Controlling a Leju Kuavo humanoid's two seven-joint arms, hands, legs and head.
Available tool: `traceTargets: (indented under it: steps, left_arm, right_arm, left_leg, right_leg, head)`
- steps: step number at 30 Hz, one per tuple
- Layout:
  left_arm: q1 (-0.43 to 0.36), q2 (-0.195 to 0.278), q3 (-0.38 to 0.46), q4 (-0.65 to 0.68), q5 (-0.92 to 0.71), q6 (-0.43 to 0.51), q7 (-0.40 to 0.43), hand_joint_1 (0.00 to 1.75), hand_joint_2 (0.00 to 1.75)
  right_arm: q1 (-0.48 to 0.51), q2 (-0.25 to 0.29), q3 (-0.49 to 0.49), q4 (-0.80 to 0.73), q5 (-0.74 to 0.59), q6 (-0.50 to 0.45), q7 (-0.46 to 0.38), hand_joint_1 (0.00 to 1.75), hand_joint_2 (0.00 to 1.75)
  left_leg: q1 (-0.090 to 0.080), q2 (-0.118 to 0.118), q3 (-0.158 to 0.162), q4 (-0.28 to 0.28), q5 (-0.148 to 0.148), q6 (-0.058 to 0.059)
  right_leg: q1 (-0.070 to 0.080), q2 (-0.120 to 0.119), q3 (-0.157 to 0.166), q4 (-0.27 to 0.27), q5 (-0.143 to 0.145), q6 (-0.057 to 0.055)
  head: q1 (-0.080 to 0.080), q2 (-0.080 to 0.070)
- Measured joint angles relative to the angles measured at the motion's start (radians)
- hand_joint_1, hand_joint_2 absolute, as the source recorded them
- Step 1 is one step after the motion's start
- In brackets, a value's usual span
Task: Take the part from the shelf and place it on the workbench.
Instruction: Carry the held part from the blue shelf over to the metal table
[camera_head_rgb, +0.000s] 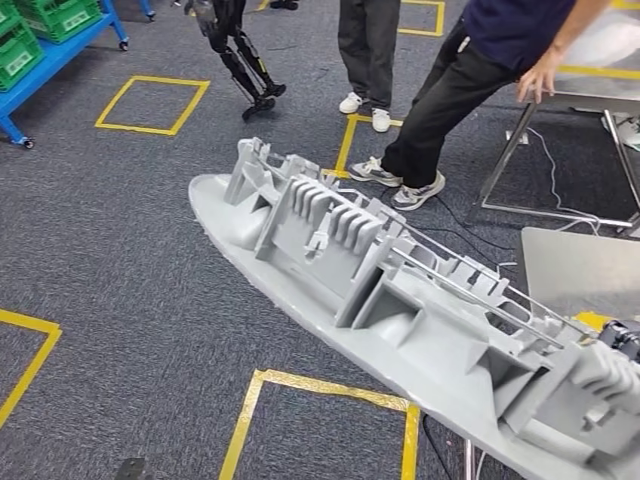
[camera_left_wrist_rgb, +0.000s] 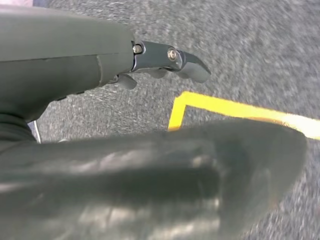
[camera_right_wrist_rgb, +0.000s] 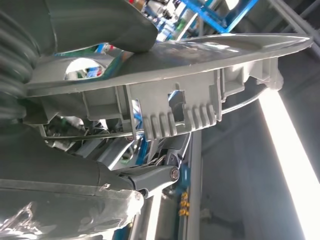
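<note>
The part (camera_head_rgb: 377, 280) is a long grey plastic moulding with ribs and a thin metal rod. It hangs slanted across the head view, from upper left down to the lower right corner, above the carpet. My right hand (camera_head_rgb: 623, 338) holds its lower right end. In the right wrist view the part (camera_right_wrist_rgb: 170, 65) sits between the thumb (camera_right_wrist_rgb: 98, 20) and the dark fingers (camera_right_wrist_rgb: 151, 177). My left hand (camera_left_wrist_rgb: 94, 60) hangs over the carpet with its fingers apart and nothing in it. The grey workbench top (camera_head_rgb: 581, 270) lies at the right, just beyond the part.
A person in dark trousers (camera_head_rgb: 445, 100) leans on a metal-framed table (camera_head_rgb: 596, 100) at the upper right; another person (camera_head_rgb: 367, 50) stands beside. Another robot's legs (camera_head_rgb: 245, 60) stand at the top. Blue shelf with green crates (camera_head_rgb: 30, 40) upper left. Yellow tape squares (camera_head_rgb: 151, 105) and cables (camera_head_rgb: 551, 170) mark the carpet.
</note>
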Motion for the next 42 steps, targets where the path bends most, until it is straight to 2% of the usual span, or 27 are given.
traceTargets:
  steps: [2,3,4,5,6,8,10,12,14,16,18,19,20,21,23,25,27,29,31,33,34,35,36,38,39,41,42]
  left_arm:
    - [0.003,-0.002,0.000,0.000,-0.002,0.002,0.005,0.00,0.00]
    - [0.005,-0.003,0.000,0.000,-0.003,0.002,0.006,0.00,0.00]
    - [0.006,-0.003,0.000,0.000,-0.004,0.002,0.007,0.00,0.00]
    - [0.006,-0.003,0.000,0.000,-0.004,0.002,0.007,0.00,0.00]
    - [0.006,-0.003,0.000,0.000,-0.004,0.002,0.007,0.00,0.00]
    - [0.004,-0.006,0.000,0.000,-0.004,0.002,0.005,0.00,0.00]
    - [0.002,-0.008,0.000,0.000,-0.004,0.001,0.003,0.00,0.00]
    - [-0.001,-0.010,0.000,0.000,-0.004,0.000,0.002,0.00,0.00]
    - [-0.003,-0.012,0.000,0.000,-0.004,0.000,0.001,0.00,0.00]
    - [-0.002,-0.012,0.000,0.000,-0.004,0.000,0.000,0.00,0.00]
    - [0.001,-0.011,0.000,0.000,-0.004,0.000,0.001,0.00,0.00]
    - [0.002,-0.011,0.000,0.000,-0.005,0.000,0.001,0.00,0.00]
    - [0.002,-0.012,0.000,0.000,-0.006,0.000,0.002,0.00,0.00]
    - [0.001,-0.013,0.000,0.000,-0.007,0.000,0.003,0.00,0.00]
    - [0.002,-0.015,0.000,0.000,-0.010,0.001,0.008,0.00,0.00]
    - [0.003,-0.016,0.000,0.000,-0.014,0.003,0.015,0.00,0.00]
    - [0.002,-0.017,0.000,0.000,-0.015,0.005,0.020,0.00,0.00]
    - [0.000,-0.018,0.000,0.000,-0.015,0.005,0.019,0.00,0.00]
    - [0.000,-0.020,-0.001,0.000,-0.014,0.004,0.018,0.00,0.00]
    - [0.003,-0.022,-0.001,0.000,-0.013,0.004,0.016,0.00,0.00]
    - [0.005,-0.022,-0.001,0.000,-0.012,0.005,0.015,0.00,0.00]
    - [0.006,-0.021,-0.001,0.000,-0.012,0.005,0.014,0.00,0.00]
    - [0.006,-0.021,-0.001,0.000,-0.012,0.006,0.013,0.00,0.00]
    - [0.006,-0.021,-0.001,0.000,-0.012,0.006,0.010,0.00,0.00]
    - [0.006,-0.022,-0.001,0.001,-0.012,0.006,0.009,0.00,0.00]
    - [0.005,-0.022,-0.001,0.001,-0.011,0.006,0.008,0.00,0.00]
    - [0.004,-0.022,-0.001,0.001,-0.011,0.007,0.008,0.00,0.00]
  right_arm:
    - [-0.002,0.000,-0.008,-0.001,0.003,0.000,0.005,1.75,1.75]
    - [-0.002,0.000,-0.012,-0.001,0.005,0.000,0.009,1.75,1.75]
    - [-0.002,-0.001,-0.016,-0.001,0.008,0.000,0.014,1.75,1.75]
    - [-0.003,-0.001,-0.019,-0.001,0.011,-0.001,0.019,1.75,1.75]
    - [-0.005,-0.001,-0.021,-0.001,0.016,-0.003,0.025,1.75,1.75]
    - [-0.013,-0.003,-0.022,0.000,0.026,-0.007,0.035,1.75,1.75]
    - [-0.022,-0.007,-0.023,0.000,0.031,-0.012,0.042,1.75,1.75]
    - [-0.024,-0.010,-0.025,0.000,0.033,-0.014,0.044,1.75,1.75]
    - [-0.028,-0.014,-0.026,0.000,0.033,-0.015,0.045,1.75,1.75]
    - [-0.034,-0.017,-0.026,0.000,0.033,-0.016,0.045,1.75,1.75]
    - [-0.036,-0.018,-0.026,0.000,0.037,-0.020,0.048,1.75,1.75]
    - [-0.035,-0.019,-0.026,0.000,0.041,-0.025,0.052,1.75,1.75]
    - [-0.033,-0.020,-0.027,0.000,0.048,-0.033,0.055,1.75,1.75]
    - [-0.030,-0.023,-0.029,0.000,0.056,-0.042,0.058,1.75,1.75]
    - [-0.020,-0.029,-0.036,-0.002,0.073,-0.062,0.058,1.75,1.75]
    - [-0.007,-0.035,-0.046,-0.006,0.091,-0.083,0.057,1.75,1.75]
    - [0.008,-0.040,-0.055,-0.014,0.103,-0.102,0.056,1.75,1.75]
    - [0.019,-0.044,-0.064,-0.024,0.109,-0.115,0.056,1.75,1.75]
    - [0.027,-0.046,-0.068,-0.031,0.114,-0.124,0.053,1.75,1.75]
    - [0.040,-0.046,-0.065,-0.036,0.133,-0.134,0.039,1.75,1.75]
    - [0.050,-0.045,-0.059,-0.039,0.150,-0.144,0.029,1.75,1.75]
    - [0.063,-0.044,-0.050,-0.042,0.171,-0.158,0.018,1.75,1.75]
    - [0.078,-0.043,-0.036,-0.046,0.191,-0.176,0.008,1.75,1.75]
    - [0.105,-0.041,-0.004,-0.058,0.225,-0.216,-0.004,1.75,1.75]
    - [0.116,-0.040,0.012,-0.065,0.235,-0.232,-0.006,1.75,1.75]
    - [0.133,-0.040,0.035,-0.076,0.244,-0.249,-0.010,1.75,1.75]
    - [0.142,-0.039,0.043,-0.080,0.246,-0.254,-0.011,1.75,1.75]
  left_leg:
    - [0.000,-0.035,-0.068,0.137,-0.061,-0.003]
    - [0.001,-0.041,-0.096,0.187,-0.074,-0.003]
    - [0.001,-0.043,-0.109,0.204,-0.065,-0.004]
    - [0.002,-0.045,-0.103,0.182,-0.038,-0.004]
    - [0.005,-0.053,-0.081,0.129,0.002,-0.005]
    - [0.015,-0.099,-0.025,-0.002,0.062,-0.008]
    - [0.020,-0.131,0.001,-0.066,0.074,-0.003]
    - [0.016,-0.114,0.003,-0.071,0.074,0.012]
    - [0.015,-0.091,0.004,-0.075,0.078,0.027]
    - [0.010,-0.066,0.005,-0.077,0.078,0.039]
    - [0.005,-0.038,0.006,-0.077,0.076,0.043]
    - [0.003,-0.025,0.007,-0.077,0.074,0.044]
    - [0.002,-0.012,0.009,-0.077,0.072,0.044]
    - [0.002,0.001,0.012,-0.077,0.070,0.043]
    - [-0.002,0.020,0.020,-0.076,0.063,0.036]
    - [-0.006,0.036,0.026,-0.075,0.058,0.027]
    - [-0.006,0.054,0.029,-0.077,0.055,0.017]
    - [-0.002,0.029,0.023,-0.059,0.037,0.006]
    - [0.000,-0.021,-0.020,0.033,-0.017,0.000]
    - [0.000,-0.040,-0.089,0.164,-0.071,-0.001]
    - [0.000,-0.042,-0.111,0.201,-0.075,-0.002]
    - [0.001,-0.043,-0.116,0.200,-0.058,-0.002]
    - [0.002,-0.047,-0.102,0.163,-0.025,-0.002]
    - [0.009,-0.083,-0.045,0.035,0.045,-0.004]
    - [0.013,-0.104,-0.020,-0.018,0.062,-0.004]
    - [0.014,-0.124,0.000,-0.064,0.066,0.004]
    - [0.013,-0.114,0.000,-0.066,0.066,0.012]
  right_leg:
    - [-0.001,0.024,-0.001,-0.001,0.000,-0.003]
    - [-0.001,0.039,-0.001,-0.001,0.000,-0.003]
    - [-0.002,0.053,0.000,0.000,0.001,-0.002]
    - [-0.003,0.067,0.000,0.000,0.001,-0.001]
    - [-0.006,0.081,0.000,0.000,0.002,0.001]
    - [-0.007,0.108,-0.005,0.007,0.003,0.010]
    - [-0.009,0.133,-0.017,0.011,0.006,0.023]
    - [-0.014,0.146,-0.026,0.008,0.013,0.036]
    - [-0.012,0.098,-0.044,0.036,-0.004,0.045]
    - [-0.008,0.031,-0.097,0.145,-0.061,0.049]
    - [-0.009,0.011,-0.156,0.271,-0.111,0.051]
    - [-0.009,0.010,-0.166,0.294,-0.112,0.050]
    - [-0.009,0.008,-0.154,0.276,-0.096,0.049]
    - [-0.008,0.000,-0.123,0.221,-0.067,0.048]
    - [-0.003,-0.044,-0.044,0.085,-0.020,0.042]
    - [0.004,-0.067,-0.010,0.022,-0.008,0.032]
    - [0.008,-0.043,-0.013,0.018,-0.007,0.019]
    - [0.004,-0.019,-0.014,0.013,-0.002,0.008]
    - [0.000,0.004,-0.014,0.009,0.001,0.001]
    - [-0.001,0.029,-0.015,0.009,0.001,-0.002]
    - [-0.001,0.043,-0.015,0.009,0.001,-0.002]
    - [-0.002,0.056,-0.015,0.009,0.002,-0.002]
    - [-0.004,0.069,-0.014,0.010,0.002,0.000]
    - [-0.006,0.094,-0.016,0.014,0.003,0.006]
    - [-0.007,0.107,-0.020,0.017,0.003,0.011]
    - [-0.008,0.130,-0.029,0.019,0.007,0.022]
    - [-0.011,0.140,-0.034,0.016,0.010,0.028]
  head:
    - [-0.005,0.000]
    - [-0.006,0.000]
    - [-0.006,0.000]
    - [-0.006,0.000]
    - [-0.006,0.000]
    - [-0.007,0.000]
    - [-0.009,0.000]
    - [-0.009,0.000]
    - [-0.002,0.000]
    - [0.006,0.000]
    - [0.007,0.000]
    - [0.007,0.000]
    - [0.007,0.000]
    - [0.007,0.000]
    - [0.007,0.000]
    - [0.007,0.000]
    - [0.007,0.000]
    - [0.006,0.000]
    - [0.003,0.000]
    - [0.001,0.000]
    - [0.000,0.000]
    - [0.000,0.000]
    - [0.000,0.000]
    - [-0.002,0.000]
    - [-0.003,0.000]
    - [-0.005,0.000]
    - [-0.005,0.000]
